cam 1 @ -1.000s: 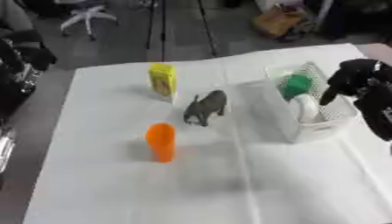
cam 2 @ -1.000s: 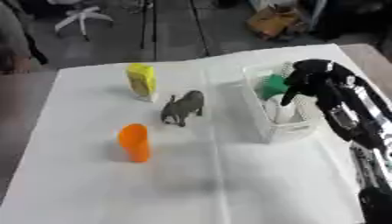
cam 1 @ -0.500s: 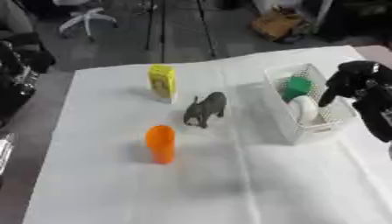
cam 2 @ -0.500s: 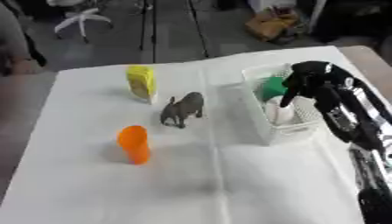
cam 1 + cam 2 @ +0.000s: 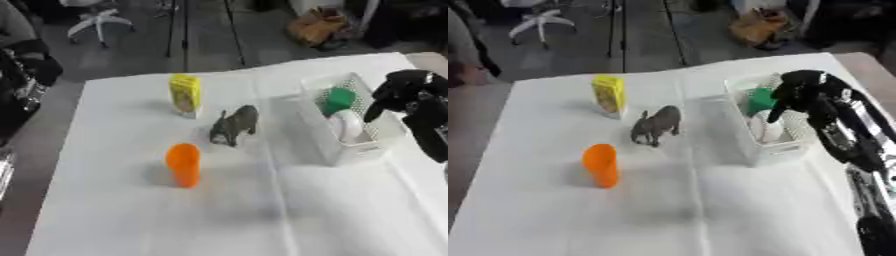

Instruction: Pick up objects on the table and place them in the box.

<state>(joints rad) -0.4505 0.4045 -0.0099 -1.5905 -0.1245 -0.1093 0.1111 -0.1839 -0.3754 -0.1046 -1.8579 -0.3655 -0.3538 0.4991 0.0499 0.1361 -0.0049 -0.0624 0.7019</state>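
- Nothing much has moved since a second ago: the right robot hand (image 5: pixel 798 90) hangs over the white box (image 5: pixel 325 150) just as before, and the toys sit where they were.
- The counter (image 5: pixel 262 220) has a white cloth on it. The box stands on its right side, with a green thing (image 5: pixel 336 99) and a white thing (image 5: pixel 346 125) already inside.
- Three toys wait outside the box, all to the left of that robot hand: a yellow carton (image 5: pixel 184 94) far back, a grey animal (image 5: pixel 234 125) just beside the box, and an orange cup (image 5: pixel 183 164) nearest the front.
- The grey animal is closest to the right robot hand. Its body slants from front-left to back-right.
- The right robot hand has its fingers curled down and I see nothing in them.
- The left robot hand is only just in view at the far left edge, so the right one looks best placed to reach left for the animal.
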